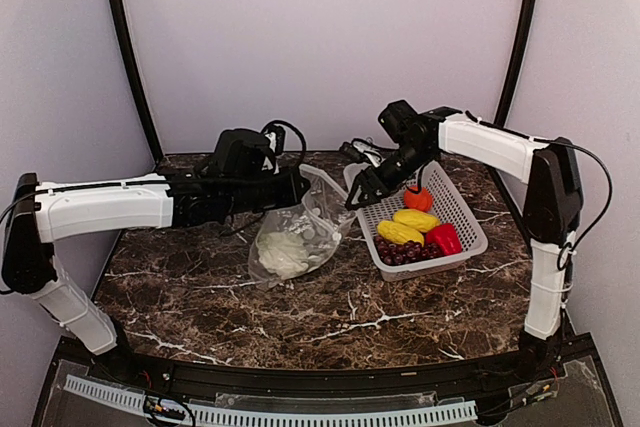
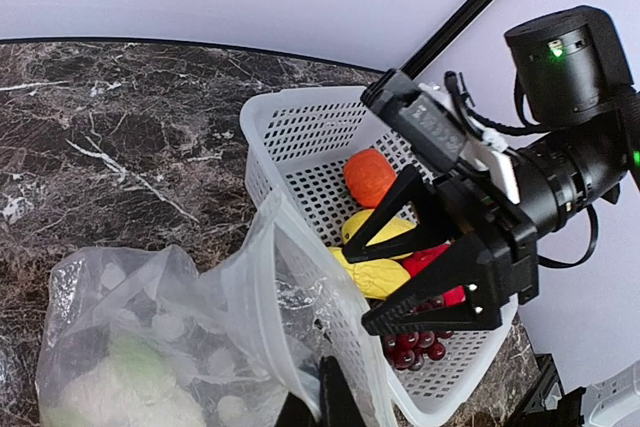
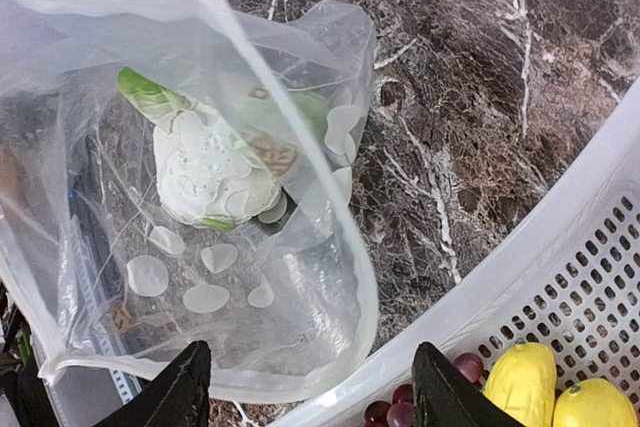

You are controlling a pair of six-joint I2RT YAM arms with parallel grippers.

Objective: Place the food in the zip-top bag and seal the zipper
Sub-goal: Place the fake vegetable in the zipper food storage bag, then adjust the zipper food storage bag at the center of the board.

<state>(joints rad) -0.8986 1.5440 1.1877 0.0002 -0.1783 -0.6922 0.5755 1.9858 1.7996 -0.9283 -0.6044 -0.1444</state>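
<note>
My left gripper [image 1: 300, 188] [image 2: 312, 397] is shut on the rim of the zip-top bag [image 1: 300, 232] [image 2: 200, 327] and holds its mouth open toward the basket. The white lumpy vegetable [image 1: 283, 253] [image 3: 210, 172] lies inside the bag. The zipper [image 3: 365, 297] runs along the open mouth's rim. My right gripper [image 1: 364, 193] [image 3: 312, 392] is open and empty, hovering between the bag's mouth and the basket's left rim. The orange-red round one [image 1: 418, 198] [image 2: 370, 175], two yellow oblongs [image 1: 405, 226] [image 2: 385, 275], the red pepper [image 1: 444, 238] and the grapes [image 1: 400, 250] [image 2: 410, 347] lie in the basket.
The white mesh basket [image 1: 470, 217] [image 3: 520, 267] stands right of the bag on the dark marble table [image 1: 330, 307]. Pale curtain walls and black poles close in the back and sides.
</note>
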